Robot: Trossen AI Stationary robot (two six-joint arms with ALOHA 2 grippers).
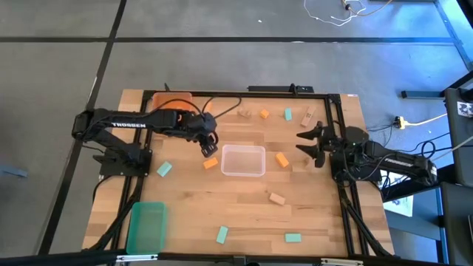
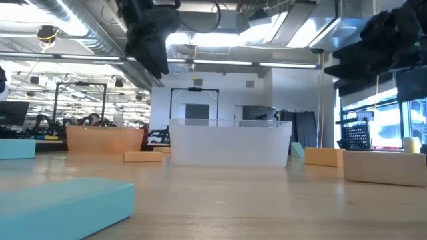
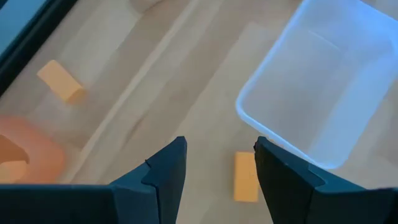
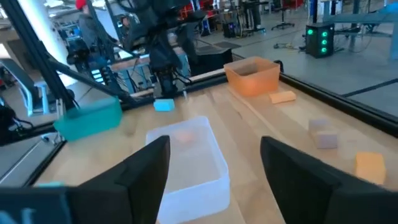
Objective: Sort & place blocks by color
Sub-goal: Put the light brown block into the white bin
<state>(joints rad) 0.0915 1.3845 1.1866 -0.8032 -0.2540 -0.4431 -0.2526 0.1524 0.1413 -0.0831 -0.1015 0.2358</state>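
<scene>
The orange block (image 1: 211,162) lies flat on the table (image 1: 244,214), just beside the clear bin (image 1: 243,160) on its left. The left gripper (image 1: 210,145) hangs directly above it, fingers released and empty. The block's long axis runs fore-and-aft between the fingers. The right gripper (image 1: 309,145), released, waits well apart.

Left gripper (image 1: 209,145) and right gripper (image 1: 307,145), both open-fingered, empty, the left pointing mostly down, the right across the table.
</scene>
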